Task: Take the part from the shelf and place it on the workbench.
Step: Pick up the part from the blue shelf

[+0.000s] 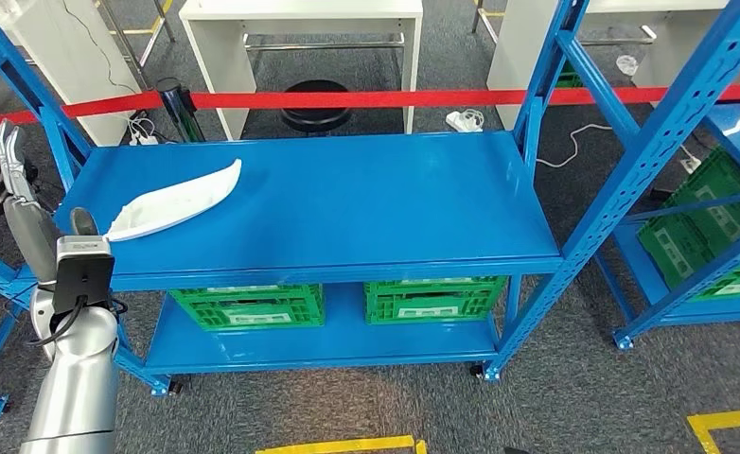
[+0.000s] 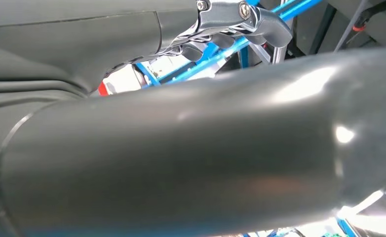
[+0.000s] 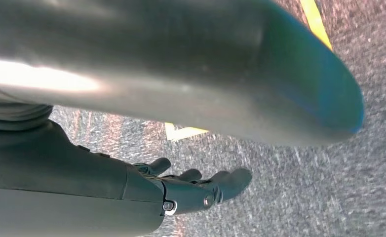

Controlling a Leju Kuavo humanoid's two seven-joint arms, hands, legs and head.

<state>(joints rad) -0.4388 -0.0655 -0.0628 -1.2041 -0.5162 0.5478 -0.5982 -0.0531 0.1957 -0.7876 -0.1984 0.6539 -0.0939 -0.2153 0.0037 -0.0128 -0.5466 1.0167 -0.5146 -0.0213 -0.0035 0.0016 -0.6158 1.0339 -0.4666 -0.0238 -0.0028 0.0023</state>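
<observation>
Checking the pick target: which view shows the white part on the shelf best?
The head view: the white part lies whole on the blue shelf, near the raised left hand. In both wrist views, nothing can be told as the part.

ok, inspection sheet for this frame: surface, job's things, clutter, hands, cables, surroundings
Surface: blue shelf, top level mostly bare.
Job's things: white part lies at the top level's left end, untouched.
Clutter: green crates on the lower level.
Hands: left hand raised beside the shelf's left post, fingers extended, holding nothing; right hand hangs over grey carpet, fingers apart, holding nothing.
Cables: white power strip and cords on the floor behind the shelf.
Surroundings: red barrier tape, white tables, black stool, second blue rack at right, yellow floor lines.
</observation>
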